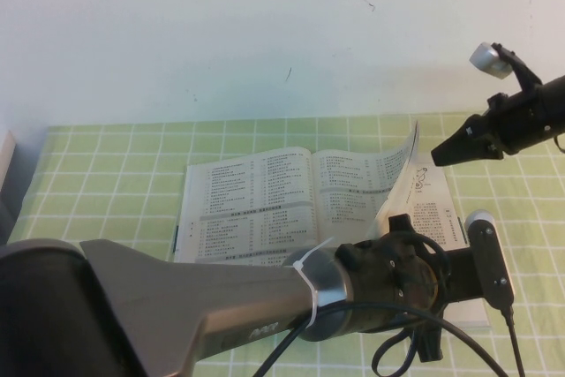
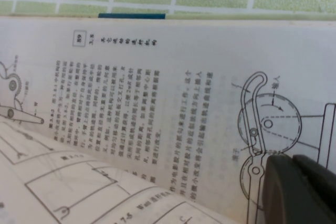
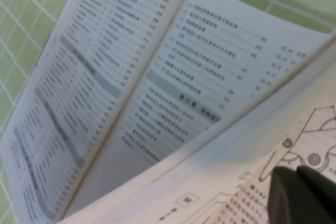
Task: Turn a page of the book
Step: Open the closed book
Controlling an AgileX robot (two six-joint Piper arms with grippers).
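Note:
The book [image 1: 256, 205] lies open on the green checked cloth, white pages with black text. One right-hand page [image 1: 402, 165] stands up, curved. My right gripper [image 1: 436, 154] is shut, its tip just right of that raised page near its top edge; in the right wrist view its fingers [image 3: 302, 195] are together in front of a page with diagrams [image 3: 247, 182]. My left gripper [image 1: 395, 222] is shut and rests on the flat right-hand page [image 2: 157, 103]; its fingers [image 2: 299, 190] lie on a line diagram. The book's dark-blue cover edge [image 2: 131, 16] shows.
The green checked cloth [image 1: 106, 174] covers the table up to a white wall [image 1: 265, 33]. My left arm [image 1: 221, 306] fills the front of the high view and hides the book's near edge. A cable [image 1: 415, 328] hangs from the left wrist.

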